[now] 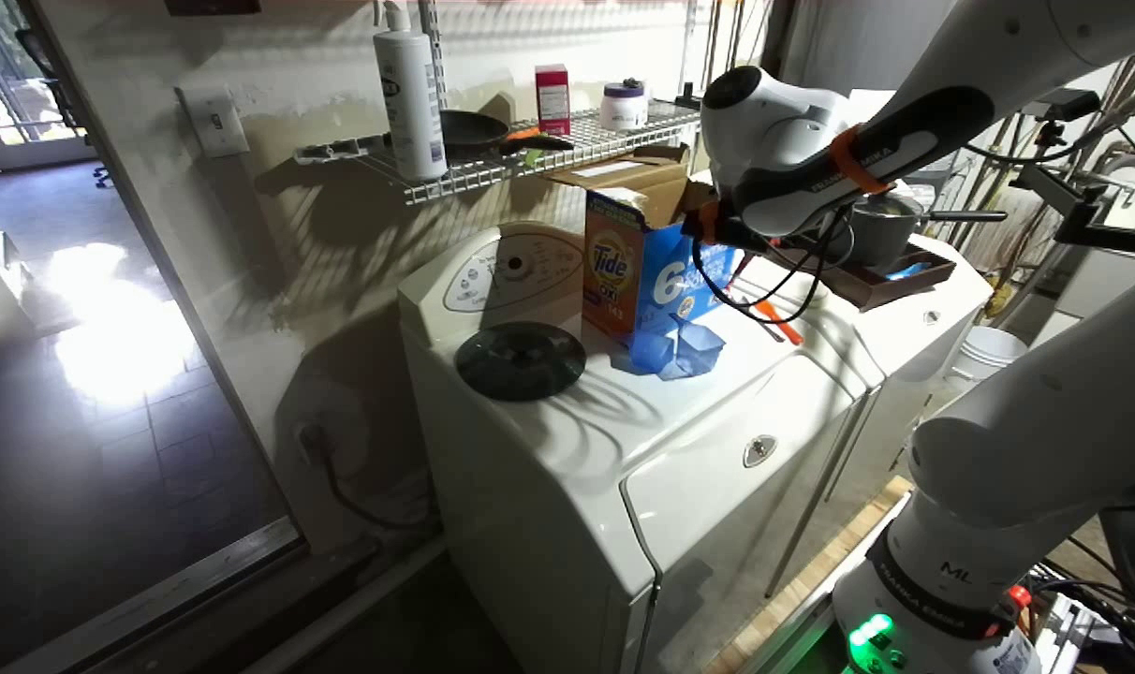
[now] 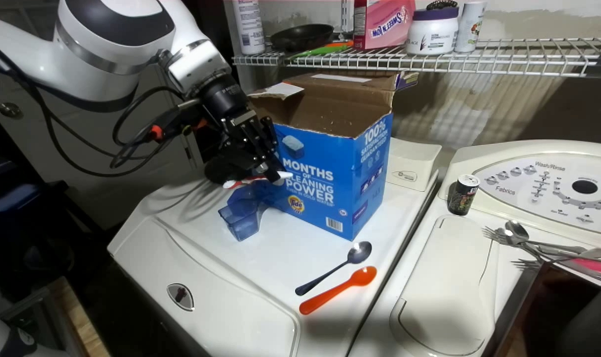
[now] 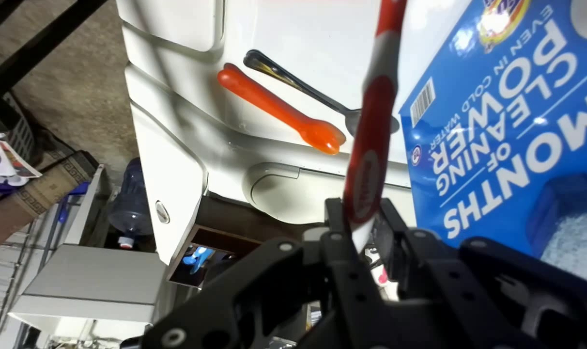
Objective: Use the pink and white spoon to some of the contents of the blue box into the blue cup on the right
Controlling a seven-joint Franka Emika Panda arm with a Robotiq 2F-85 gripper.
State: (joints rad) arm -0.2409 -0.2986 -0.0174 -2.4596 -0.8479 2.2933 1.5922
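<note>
Nearest the wrist camera is the black gripper [image 3: 363, 216], drawn narrow and holding the pink and white spoon [image 3: 372, 135], which runs out between its pads; which end is the bowl I cannot make out. Going left to right across the bench [image 2: 280, 248], here a washer top, a dark round disc [image 1: 521, 358] lies toward the back left corner; then come two blue cups [image 2: 243, 221], close together between the blue box [image 2: 325, 181] and the front edge. Which of them the task means by "right" I cannot say. The spoon hangs higher than the cups but below the rim of the box, which stands upright toward the back edge with its top open. Too short a lift would probably snag spoon or pads on that ragged rim and shove the box, while a sideways sweep this low might knock a cup toward the front edge. The slim handle may also twist in the grip when it meets the contents, whose level is hidden. Near the right edge lie a dark metal spoon [image 2: 353, 257] and, nearer the front right corner, an orange spoon [image 2: 336, 292], both well apart from the gripper.
</note>
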